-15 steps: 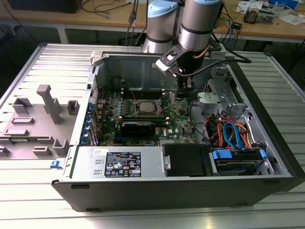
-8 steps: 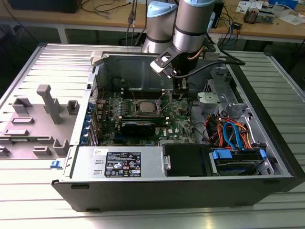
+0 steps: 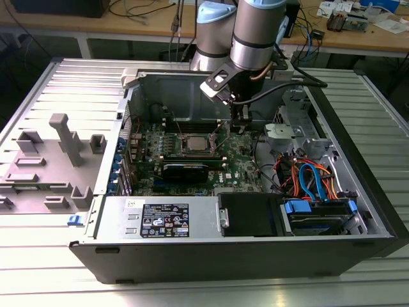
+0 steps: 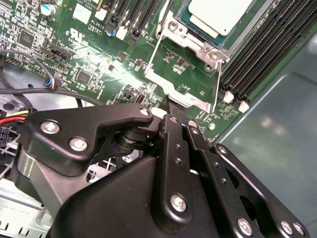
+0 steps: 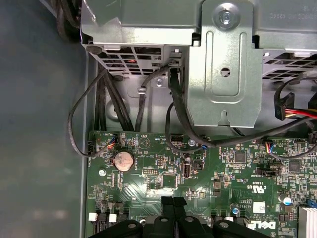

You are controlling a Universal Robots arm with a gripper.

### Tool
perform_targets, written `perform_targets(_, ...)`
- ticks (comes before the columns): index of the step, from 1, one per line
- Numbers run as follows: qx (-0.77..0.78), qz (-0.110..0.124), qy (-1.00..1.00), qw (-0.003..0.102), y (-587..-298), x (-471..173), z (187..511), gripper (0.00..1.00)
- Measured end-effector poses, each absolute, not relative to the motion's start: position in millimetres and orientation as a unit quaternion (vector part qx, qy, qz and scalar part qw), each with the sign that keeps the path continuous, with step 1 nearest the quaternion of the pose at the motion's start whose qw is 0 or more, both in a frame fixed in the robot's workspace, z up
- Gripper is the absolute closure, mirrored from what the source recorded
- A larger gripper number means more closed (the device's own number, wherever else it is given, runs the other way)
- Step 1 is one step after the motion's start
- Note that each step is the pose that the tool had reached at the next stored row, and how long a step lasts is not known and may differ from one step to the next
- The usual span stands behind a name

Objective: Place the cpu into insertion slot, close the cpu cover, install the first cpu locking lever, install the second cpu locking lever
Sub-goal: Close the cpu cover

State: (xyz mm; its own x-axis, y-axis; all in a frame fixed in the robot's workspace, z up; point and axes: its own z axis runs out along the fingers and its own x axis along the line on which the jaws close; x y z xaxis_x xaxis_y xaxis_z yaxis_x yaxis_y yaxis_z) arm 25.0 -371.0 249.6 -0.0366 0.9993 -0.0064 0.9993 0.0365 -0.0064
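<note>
The cpu (image 4: 218, 12) lies silver top up in the insertion slot (image 4: 198, 45), which sits mid-motherboard in the exterior view, cpu (image 3: 193, 142) inside it. The cpu cover (image 4: 173, 89) is swung open on its hinge, and green board shows through its cut-out middle. In the exterior view the cpu cover (image 3: 220, 137) stands up on the slot's right side. My gripper (image 4: 171, 105) is shut, its tips right at the cover's free edge. It hangs just right of the slot in the exterior view, gripper (image 3: 239, 128), and its joined tips, gripper (image 5: 173, 202), hover over the board in the first wrist view.
Black memory slots (image 4: 262, 54) flank the socket. A black graphics card (image 3: 185, 171) lies in front of it, then the power supply (image 3: 160, 220). Drive cage and cables (image 3: 313, 182) fill the right. A metal bracket (image 5: 223, 74) and black cables (image 5: 178, 114) border the board. A grey fixture (image 3: 51, 160) sits left.
</note>
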Motion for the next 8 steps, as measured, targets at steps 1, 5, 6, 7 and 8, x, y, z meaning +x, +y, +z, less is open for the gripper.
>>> perform_targets(1,0.694,-0.005,0.72,0.0,-371.0,24.1,249.7,0.89)
perform_targets(5,0.694,-0.005,0.72,0.0,-371.0,19.6,249.7,0.89)
perform_targets(6,0.694,-0.005,0.72,0.0,-371.0,18.3,249.7,0.89)
perform_targets(7,0.694,-0.005,0.72,0.0,-371.0,17.4,249.7,0.89)
perform_targets(8,0.694,-0.005,0.72,0.0,-371.0,15.7,249.7,0.89)
